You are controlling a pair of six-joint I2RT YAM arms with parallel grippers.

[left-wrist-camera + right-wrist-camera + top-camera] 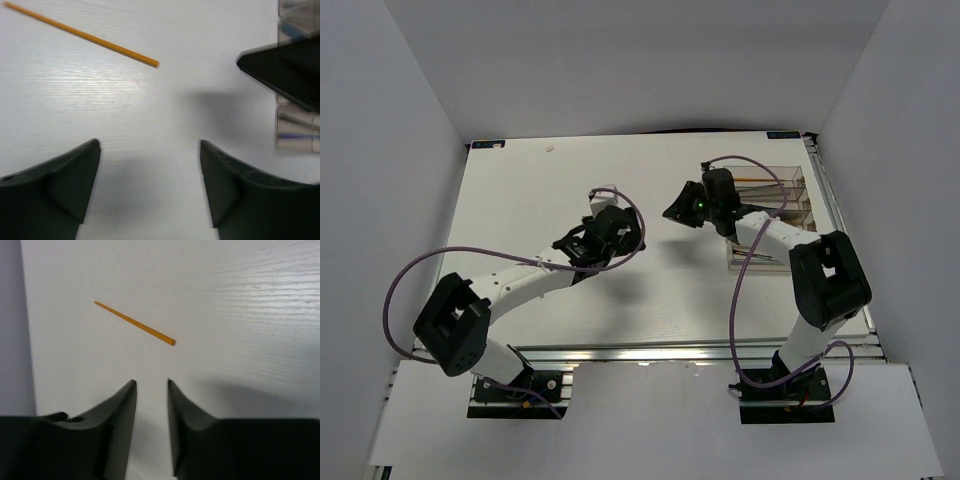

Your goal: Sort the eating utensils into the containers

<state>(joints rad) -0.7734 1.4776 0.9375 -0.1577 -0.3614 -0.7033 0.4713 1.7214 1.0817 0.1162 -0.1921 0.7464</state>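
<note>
Table: a white surface [550,190] – both arms are bolted at its near edge.
Left arm: the left arm [515,282] is stretched toward the middle of the table, its wrist hung above bare surface.
Right arm: the right arm [775,238] is reached leftward from in front of the tray, its wrist held near mid-table.
Containers: the clear plastic tray [798,195] is set at the far right of the table; slim pieces are seen in its compartments, too small and blurred to be told apart.
Left gripper: the left gripper [150,146] is spread wide above the table – nothing is held between the fingers.
Right gripper: the right gripper [151,382] is drawn in to a narrow gap, and nothing is caught in it.
Utensil: one orange chopstick [135,322] is laid flat and slantwise on the bare table, just beyond the right fingertips, touched by neither gripper and well apart from the tray.
</note>
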